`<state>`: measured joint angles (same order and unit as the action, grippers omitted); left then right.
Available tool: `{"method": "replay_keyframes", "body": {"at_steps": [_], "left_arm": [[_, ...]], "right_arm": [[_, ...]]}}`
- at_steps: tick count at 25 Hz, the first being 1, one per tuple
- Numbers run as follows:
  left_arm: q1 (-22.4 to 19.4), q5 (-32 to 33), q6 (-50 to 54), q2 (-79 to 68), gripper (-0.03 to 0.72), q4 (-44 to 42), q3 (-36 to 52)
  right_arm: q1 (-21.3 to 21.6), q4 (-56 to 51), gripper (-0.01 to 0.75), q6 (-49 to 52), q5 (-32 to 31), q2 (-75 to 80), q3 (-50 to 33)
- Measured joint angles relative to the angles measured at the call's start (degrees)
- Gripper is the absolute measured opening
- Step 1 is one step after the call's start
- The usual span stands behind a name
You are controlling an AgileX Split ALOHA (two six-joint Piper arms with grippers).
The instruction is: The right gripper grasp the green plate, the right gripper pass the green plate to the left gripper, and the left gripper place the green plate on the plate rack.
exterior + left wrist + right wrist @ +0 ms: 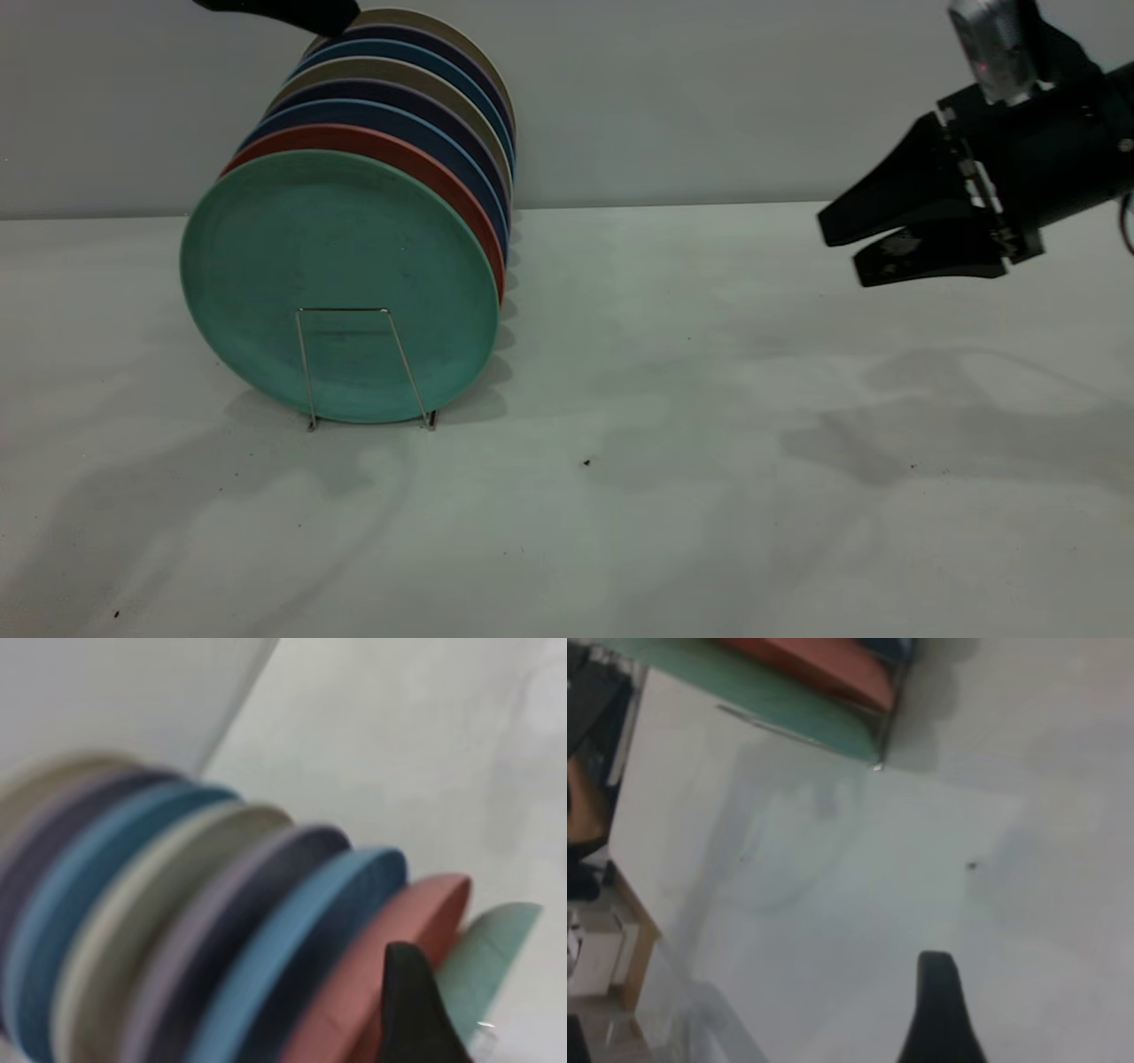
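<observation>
Green plate [341,283] is seen upright at the front of the plate rack [365,368]. Right gripper [837,248] is held apart above the surface [709,443], fingers spread, empty. Left gripper [283,13] is cut off above the plates; its fingers cannot be judged.

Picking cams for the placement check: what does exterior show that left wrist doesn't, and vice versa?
Exterior only: the right gripper, open and empty above the table at the right; the plate rack wire loop in front of the green plate. Left wrist only: a close look along the plates' edges from above, past a fingertip of the left gripper. Both: green plate frontmost, salmon plate behind it.
</observation>
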<state>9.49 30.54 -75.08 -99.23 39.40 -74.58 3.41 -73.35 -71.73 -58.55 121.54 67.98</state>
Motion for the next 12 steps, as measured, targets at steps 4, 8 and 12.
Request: {"method": "replay_keyframes", "body": {"at_steps": [4, 8, 12], "left_arm": [[0.00, 5.28, 29.21, 0.00, 0.449, -13.41, 0.00], [0.00, 14.27, 64.89, 0.00, 0.449, -34.00, 0.00], [0.00, 21.81, 87.34, 0.06, 0.449, -51.66, 0.00]], "right_arm": [[-5.32, 3.92, 0.575, 2.50, 0.17, 0.00, 2.91], [-12.96, 16.38, 0.560, 14.42, 4.37, 0.00, 8.85], [-18.29, 36.14, 0.525, 35.17, 4.81, 0.00, 15.92]]}}
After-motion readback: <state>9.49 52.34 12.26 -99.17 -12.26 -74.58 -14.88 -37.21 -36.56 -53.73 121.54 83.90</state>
